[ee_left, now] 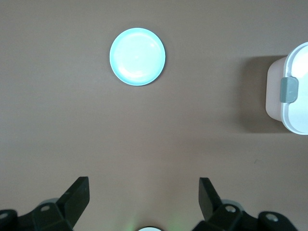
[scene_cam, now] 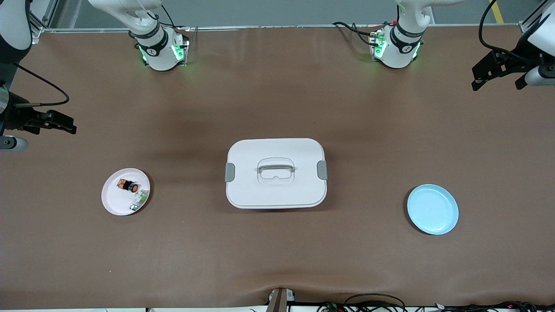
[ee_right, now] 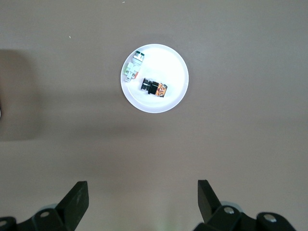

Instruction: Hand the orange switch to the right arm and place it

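Right hand (scene_cam: pixel 71 128): up over the table's edge at the right arm's end, fingers spread apart, gripping nothing; this arm waits.
Pink plate (scene_cam: pixel 113 203): on the table toward the right arm's end, well apart from the box.
Orange switch (scene_cam: pixel 128 186): lies on its side in the pink plate, on the part of the plate farther from the front camera.
White-and-green part (scene_cam: pixel 138 201): in the same plate, near the switch but apart from it, nearer to the front camera.
White box (scene_cam: pixel 276 173): mid-table between the two plates, lid on, grey latch at each end, handle folded flat in the lid's recess.
Blue plate (scene_cam: pixel 432 209): toward the left arm's end, bare, slightly nearer to the front camera than the box.
Left hand (scene_cam: pixel 498 73): up over the table's edge at the left arm's end, fingers spread apart, gripping nothing.
Table (scene_cam: pixel 277 251): covered in plain brown sheet, slightly rippled at the edge by the front camera.
Cables (scene_cam: pixel 373 301): black, along that same edge.
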Robot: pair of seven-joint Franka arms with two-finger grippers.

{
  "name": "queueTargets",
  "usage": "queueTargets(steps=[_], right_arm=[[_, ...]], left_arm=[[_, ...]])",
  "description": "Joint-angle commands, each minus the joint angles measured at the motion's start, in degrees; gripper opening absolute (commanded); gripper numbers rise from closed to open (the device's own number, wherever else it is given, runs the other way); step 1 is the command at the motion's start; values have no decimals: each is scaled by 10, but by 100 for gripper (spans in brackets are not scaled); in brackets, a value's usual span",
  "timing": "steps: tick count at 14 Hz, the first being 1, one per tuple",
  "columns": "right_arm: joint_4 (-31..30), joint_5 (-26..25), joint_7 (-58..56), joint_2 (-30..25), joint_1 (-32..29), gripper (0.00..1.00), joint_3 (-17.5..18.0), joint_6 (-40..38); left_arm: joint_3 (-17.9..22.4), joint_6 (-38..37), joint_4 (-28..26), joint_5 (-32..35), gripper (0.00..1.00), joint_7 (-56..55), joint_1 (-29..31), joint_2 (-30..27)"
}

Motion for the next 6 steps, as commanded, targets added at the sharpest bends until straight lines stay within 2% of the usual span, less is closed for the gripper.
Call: queueTargets(steps=[1,6], right_arm=[[34,1,5,8,-12,100,10,-7],[52,1,4,9,-15,100,7,-9]], left_arm=[[1,2,-7,-7,100,7,12,-8],[0,2,0,-7,100,9,15,-6]])
